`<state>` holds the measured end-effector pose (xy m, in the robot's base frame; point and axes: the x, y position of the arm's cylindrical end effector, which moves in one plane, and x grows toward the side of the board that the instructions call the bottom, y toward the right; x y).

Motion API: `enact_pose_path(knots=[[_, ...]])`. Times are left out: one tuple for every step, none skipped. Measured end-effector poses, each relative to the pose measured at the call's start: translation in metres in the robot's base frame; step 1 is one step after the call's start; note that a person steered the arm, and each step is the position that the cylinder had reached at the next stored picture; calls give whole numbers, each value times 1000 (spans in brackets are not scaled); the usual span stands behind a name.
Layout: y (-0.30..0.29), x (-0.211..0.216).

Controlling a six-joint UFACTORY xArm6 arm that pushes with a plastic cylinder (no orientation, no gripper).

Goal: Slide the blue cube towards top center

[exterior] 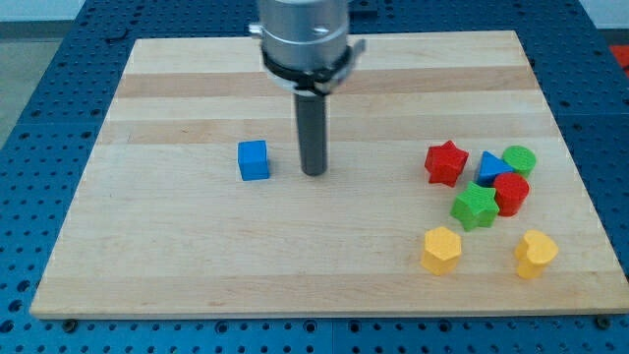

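The tip (314, 173) stands just right of the blue cube (253, 160), apart from it. The rod has no fingers and grasps nothing. No writing can be read on the board (177, 256).

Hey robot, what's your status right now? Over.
My tip down on the board, right of the blue cube, small gap between. Cube sits left of center, mid-board. Nothing between cube and top center.

7 coloured blocks (481, 205) cluster at the wooden board's (177, 256) right.
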<state>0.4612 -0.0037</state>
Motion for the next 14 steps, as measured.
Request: enact_pose_path(knots=[[-2, 29], [-33, 32], [-45, -4], [-61, -31], [-62, -13], [-69, 14], [-102, 19], [-120, -12], [-121, -58], [-120, -100], [-130, -100], [-155, -70], [-152, -40], [-111, -39]])
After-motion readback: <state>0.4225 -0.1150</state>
